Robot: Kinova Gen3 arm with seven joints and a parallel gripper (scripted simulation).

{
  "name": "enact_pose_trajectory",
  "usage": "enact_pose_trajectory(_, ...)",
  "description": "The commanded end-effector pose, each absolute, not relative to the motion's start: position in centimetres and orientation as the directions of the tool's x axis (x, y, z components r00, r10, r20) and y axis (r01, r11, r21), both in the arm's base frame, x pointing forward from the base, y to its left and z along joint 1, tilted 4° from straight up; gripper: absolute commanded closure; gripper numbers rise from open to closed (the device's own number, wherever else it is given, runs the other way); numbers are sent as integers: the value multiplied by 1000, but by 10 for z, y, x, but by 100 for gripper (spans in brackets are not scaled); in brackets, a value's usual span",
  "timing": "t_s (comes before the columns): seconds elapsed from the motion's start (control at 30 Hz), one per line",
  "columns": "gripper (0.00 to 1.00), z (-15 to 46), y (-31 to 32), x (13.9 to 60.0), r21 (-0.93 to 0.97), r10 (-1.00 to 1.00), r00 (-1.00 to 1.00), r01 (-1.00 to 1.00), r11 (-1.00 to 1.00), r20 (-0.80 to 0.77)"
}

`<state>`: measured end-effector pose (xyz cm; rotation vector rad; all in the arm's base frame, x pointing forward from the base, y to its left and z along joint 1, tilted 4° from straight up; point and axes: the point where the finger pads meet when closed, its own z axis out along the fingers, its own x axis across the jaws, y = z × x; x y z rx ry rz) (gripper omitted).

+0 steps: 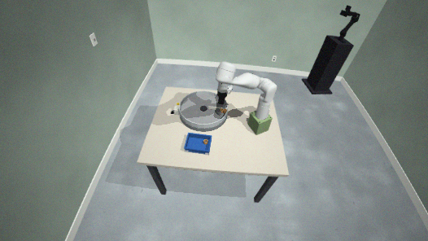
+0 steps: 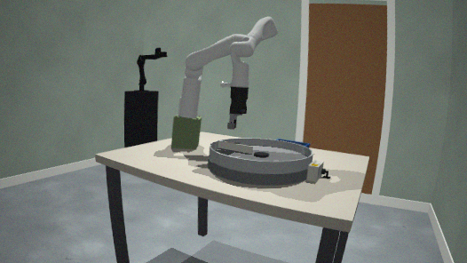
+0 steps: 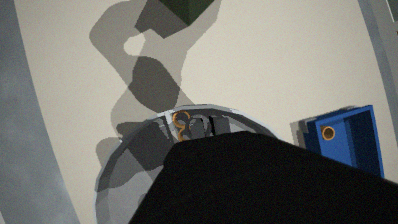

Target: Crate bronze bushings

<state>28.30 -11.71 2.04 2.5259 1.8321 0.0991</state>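
Observation:
My gripper (image 1: 222, 107) (image 2: 232, 124) hangs above the rim side of the turning table (image 1: 192, 120) (image 2: 259, 175) nearest the arm's base. Its fingers stand nearly together, shut on a small thing, apparently a bushing; its metal cannot be told. Two bronze bushings, one a clear ring (image 3: 181, 119) and one partly hidden (image 3: 182, 135), lie close together on the turning table beside a pale bar. Grey ring-like shapes beside them in the wrist view look like steel bushings, in shadow. One bronze bushing (image 1: 206, 140) (image 3: 328, 133) lies in the blue crate (image 1: 186, 144) (image 3: 371, 131). The black gripper body hides the fingertips in the wrist view.
The turning table has a raised rim, a dark centre hub (image 1: 203, 108) (image 2: 261, 155) and a small white box (image 2: 314, 171) on its outer side. The green base block (image 1: 260, 123) (image 2: 186, 133) stands beside it. The crate stands nearer the table's front edge in the top view.

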Motion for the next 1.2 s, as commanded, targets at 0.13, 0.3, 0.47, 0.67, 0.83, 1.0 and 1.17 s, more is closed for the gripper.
enact_pose_trajectory(0.13, 100, 22, -115, 285, 58, 951, 305, 950, -307, 44)
enact_pose_trajectory(0.3, 100, 23, -126, 307, 58, 951, 305, 950, -307, 44)
enact_pose_trajectory(0.47, 100, 25, -142, 339, 58, 951, 305, 950, -307, 44)
enact_pose_trajectory(0.67, 100, 25, -142, 339, 58, 951, 305, 950, -307, 44)
enact_pose_trajectory(0.83, 100, 26, -147, 349, 59, 952, 304, 950, -306, 44)
enact_pose_trajectory(1.0, 100, 28, -168, 392, 59, 952, 304, 950, -306, 44)
enact_pose_trajectory(1.17, 100, 28, -168, 392, 59, 952, 304, 950, -306, 44)
